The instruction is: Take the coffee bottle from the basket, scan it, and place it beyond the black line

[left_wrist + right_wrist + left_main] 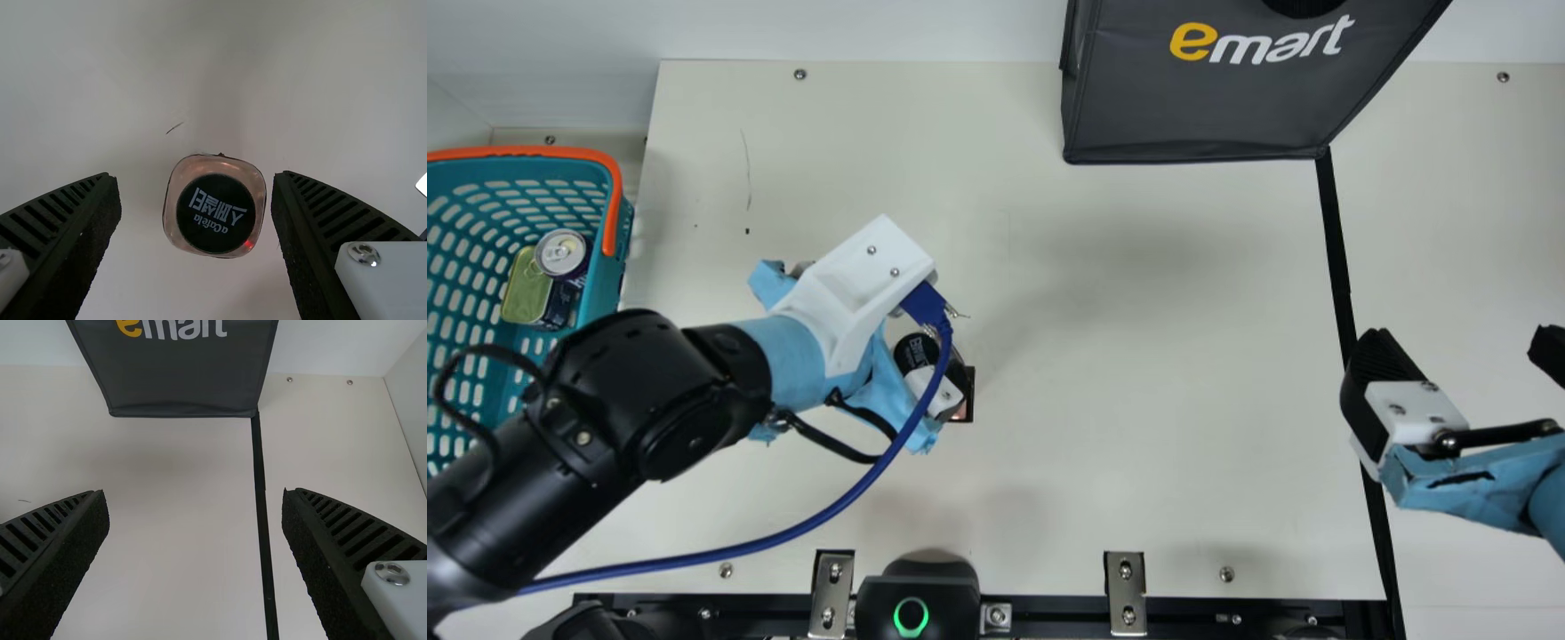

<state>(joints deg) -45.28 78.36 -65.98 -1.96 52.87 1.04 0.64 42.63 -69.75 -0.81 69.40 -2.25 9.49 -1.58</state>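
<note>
Along the near edge of the tabletop point(1183, 356), a black device point(934, 591) with a glowing green ring is seated. From the near left corner, the left arm point(667, 382) is extended diagonally inward, and the left hand point(898, 382) is tipped down, its fingers parted around the coffee bottle point(217, 213), with gaps seen on both sides. The bottle's dark lid is turned toward the wrist. From the right edge, the right hand point(1463, 347) is held open, straddling the black line point(1336, 240). At left, cans point(562, 253) are held in the teal basket point(609, 289); farthest, a dark bag point(1200, 107) is placed.
</note>
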